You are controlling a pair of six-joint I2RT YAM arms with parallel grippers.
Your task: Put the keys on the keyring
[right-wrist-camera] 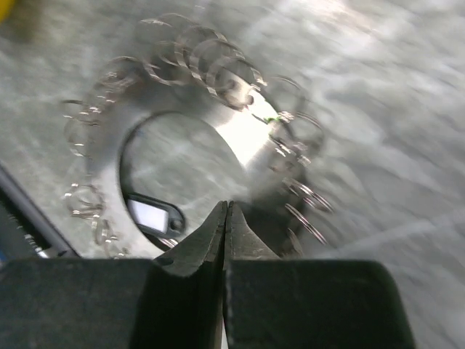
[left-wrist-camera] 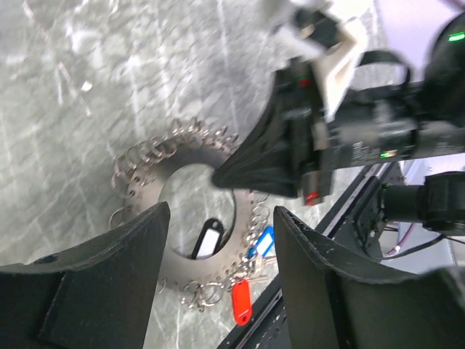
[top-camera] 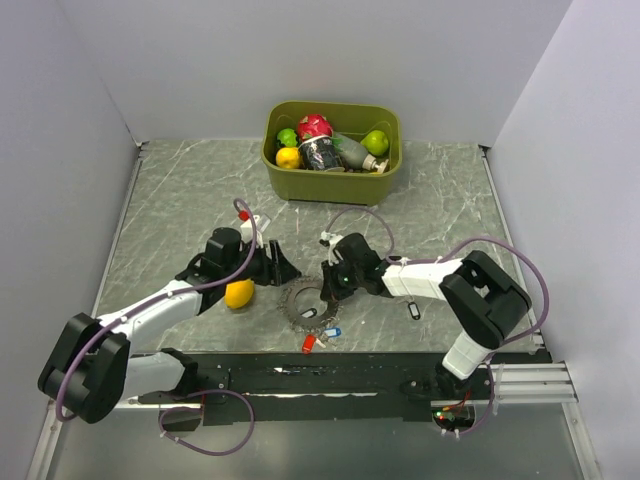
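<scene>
Grey marble tbl, white walls.

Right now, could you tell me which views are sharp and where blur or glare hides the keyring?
Top external: sharp, evenly lit, keyring small. Left wrist: keyring fairly clear, marble table beyond it streaky. Right wrist: keyring smeared, glare on its flat face, right gripper crisper.

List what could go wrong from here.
1. The right hand is shut at the keyring's inner edge; it may shove the ring instead of gripping it.
2. The lemon lies close beside the left arm; a move may roll it.
3. A black key lies apart by the right arm and may be swept away.
</scene>
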